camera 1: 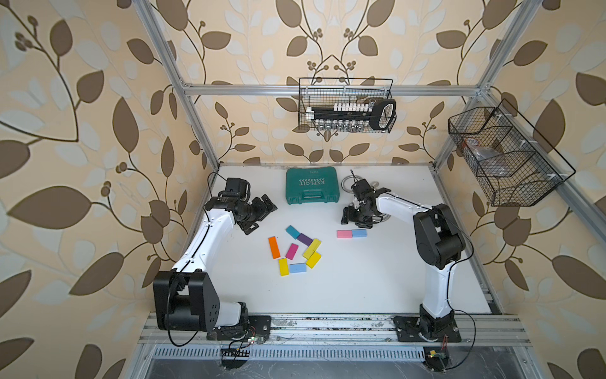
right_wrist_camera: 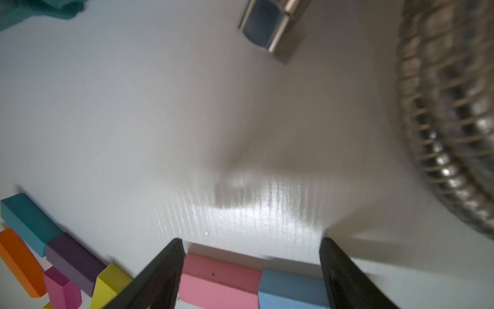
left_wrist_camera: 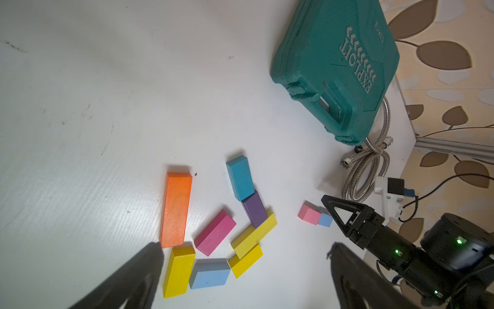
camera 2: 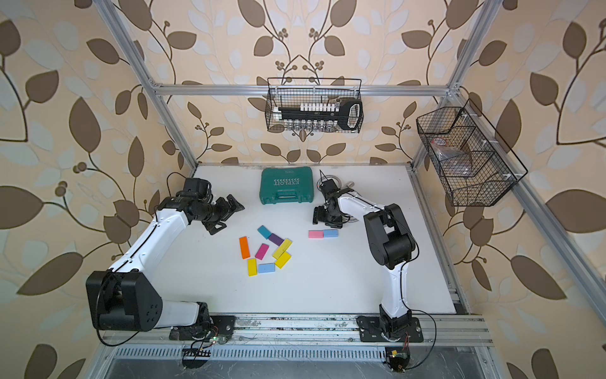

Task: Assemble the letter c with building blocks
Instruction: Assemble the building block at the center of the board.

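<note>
A loose cluster of building blocks lies mid-table: orange [camera 1: 274, 247], magenta [camera 1: 291, 251], teal [camera 1: 292, 231], purple [camera 1: 305, 239], three yellow ones [camera 1: 312, 248] and a light blue one [camera 1: 297, 268]. To its right a pink block [camera 1: 344, 234] and a second light blue block [camera 1: 359, 233] lie end to end. My right gripper [camera 1: 354, 221] is open just behind this pair. In the right wrist view its fingers [right_wrist_camera: 171, 267] flank the pair's two ends [right_wrist_camera: 222, 281]. My left gripper [camera 1: 262, 216] hangs open and empty, up and left of the cluster.
A green tool case [camera 1: 311, 184] lies at the back of the table. A coiled metal hose [left_wrist_camera: 358, 171] sits behind my right gripper. Two wire baskets hang on the frame, one at the back [camera 1: 347, 105] and one at the right [camera 1: 505, 157].
</note>
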You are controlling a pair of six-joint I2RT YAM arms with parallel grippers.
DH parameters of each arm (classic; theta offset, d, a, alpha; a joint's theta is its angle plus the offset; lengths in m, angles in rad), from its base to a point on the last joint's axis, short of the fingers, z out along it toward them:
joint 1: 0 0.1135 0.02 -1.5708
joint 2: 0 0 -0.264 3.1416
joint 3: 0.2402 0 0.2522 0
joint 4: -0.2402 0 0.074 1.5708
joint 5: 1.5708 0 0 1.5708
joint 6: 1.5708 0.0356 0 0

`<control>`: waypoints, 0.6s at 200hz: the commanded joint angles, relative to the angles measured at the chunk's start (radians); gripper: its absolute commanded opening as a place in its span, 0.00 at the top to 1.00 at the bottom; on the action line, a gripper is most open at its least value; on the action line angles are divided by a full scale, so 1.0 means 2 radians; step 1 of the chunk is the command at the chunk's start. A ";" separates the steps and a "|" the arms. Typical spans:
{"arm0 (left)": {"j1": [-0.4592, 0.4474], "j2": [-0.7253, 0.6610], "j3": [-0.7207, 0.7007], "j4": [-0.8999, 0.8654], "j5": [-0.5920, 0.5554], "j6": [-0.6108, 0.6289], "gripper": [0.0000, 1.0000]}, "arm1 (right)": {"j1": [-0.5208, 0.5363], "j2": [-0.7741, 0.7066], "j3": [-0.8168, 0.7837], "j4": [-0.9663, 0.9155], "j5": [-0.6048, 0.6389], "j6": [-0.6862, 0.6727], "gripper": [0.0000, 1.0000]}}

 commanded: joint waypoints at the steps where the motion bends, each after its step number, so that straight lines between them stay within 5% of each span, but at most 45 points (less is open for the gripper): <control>1: -0.002 -0.003 0.006 0.000 0.008 0.001 0.01 | 0.002 -0.006 -0.016 0.003 -0.007 0.007 0.21; 120: -0.003 -0.005 0.005 0.003 0.007 0.001 0.01 | 0.007 -0.013 -0.027 0.006 -0.006 0.012 0.21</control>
